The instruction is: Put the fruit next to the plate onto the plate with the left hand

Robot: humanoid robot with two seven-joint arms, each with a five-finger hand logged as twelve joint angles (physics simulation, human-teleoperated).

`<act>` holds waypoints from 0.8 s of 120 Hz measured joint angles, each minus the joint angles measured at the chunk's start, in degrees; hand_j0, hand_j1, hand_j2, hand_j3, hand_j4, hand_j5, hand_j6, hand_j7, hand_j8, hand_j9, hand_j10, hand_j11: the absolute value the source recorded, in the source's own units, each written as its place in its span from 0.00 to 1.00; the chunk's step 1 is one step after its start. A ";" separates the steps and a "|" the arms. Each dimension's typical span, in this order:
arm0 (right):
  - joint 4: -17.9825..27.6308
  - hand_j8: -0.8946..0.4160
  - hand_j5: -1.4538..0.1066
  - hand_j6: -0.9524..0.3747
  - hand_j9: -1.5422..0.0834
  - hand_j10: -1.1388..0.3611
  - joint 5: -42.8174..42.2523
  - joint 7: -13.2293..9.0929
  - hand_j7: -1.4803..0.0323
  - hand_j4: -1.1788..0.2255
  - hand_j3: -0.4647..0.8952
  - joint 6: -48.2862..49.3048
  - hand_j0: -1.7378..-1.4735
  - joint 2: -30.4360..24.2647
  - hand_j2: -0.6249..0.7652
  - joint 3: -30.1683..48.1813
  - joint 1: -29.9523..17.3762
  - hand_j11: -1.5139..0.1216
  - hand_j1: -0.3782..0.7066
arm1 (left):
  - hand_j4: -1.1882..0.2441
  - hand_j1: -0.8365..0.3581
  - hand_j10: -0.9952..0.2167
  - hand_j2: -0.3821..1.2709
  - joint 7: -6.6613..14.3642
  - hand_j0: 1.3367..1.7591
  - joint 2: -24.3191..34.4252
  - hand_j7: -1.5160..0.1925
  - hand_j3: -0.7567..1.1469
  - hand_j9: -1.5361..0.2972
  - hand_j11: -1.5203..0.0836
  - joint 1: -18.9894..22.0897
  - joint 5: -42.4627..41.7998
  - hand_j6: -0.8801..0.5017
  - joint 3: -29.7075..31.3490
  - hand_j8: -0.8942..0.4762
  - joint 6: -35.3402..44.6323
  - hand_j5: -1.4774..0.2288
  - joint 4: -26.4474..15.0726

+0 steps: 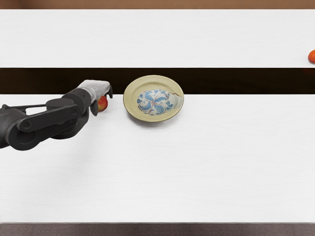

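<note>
A small red-orange fruit (pixel 102 103) lies on the white table just left of the plate (pixel 131 101), a cream plate with a blue floral centre and a chip in its upper right rim. My left hand (pixel 100 96) reaches in from the left and covers the fruit, its dark fingers curled over the top and sides of it. The fruit still looks to be resting on the table. Most of it is hidden by the hand. The right arm does not show.
A dark gap (pixel 221 80) runs across the table behind the plate, splitting a far white surface from the near one. A second red-orange fruit (pixel 311 56) sits at the far right edge on the far surface.
</note>
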 joint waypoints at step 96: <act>0.00 0.68 0.93 0.72 0.95 0.76 0.00 0.00 0.98 0.84 0.34 0.02 0.30 0.00 0.45 0.00 0.00 0.93 0.03 | 0.46 0.43 0.33 0.35 0.02 0.74 0.35 0.32 0.40 0.31 0.34 -0.75 -1.01 0.42 0.82 0.43 -0.66 0.29 0.09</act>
